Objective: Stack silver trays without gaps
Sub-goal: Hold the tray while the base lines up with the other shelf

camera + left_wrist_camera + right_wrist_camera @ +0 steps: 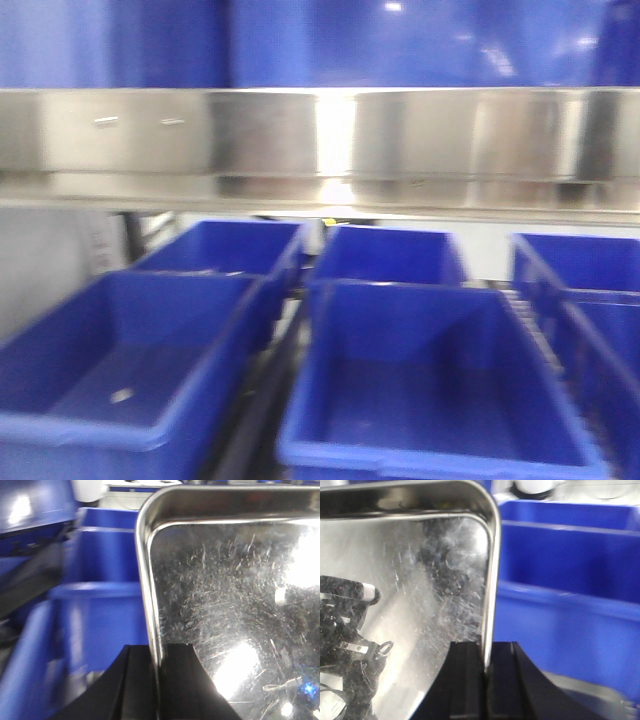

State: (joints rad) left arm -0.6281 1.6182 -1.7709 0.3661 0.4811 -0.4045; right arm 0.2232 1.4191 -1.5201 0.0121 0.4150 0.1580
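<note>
The carry seems in hand: the left gripper [156, 655] and right gripper [487, 652] are each closed tight on a side rim of the silver tray [225, 605], which hangs just beside the blue bins [105, 555], so the next move calls for lowering it level and square onto the stack.

Looking like a storage/sorting station: rows of open blue plastic bins [437, 400] filling lower frame, long shiny steel band [400, 135] running across the top.
</note>
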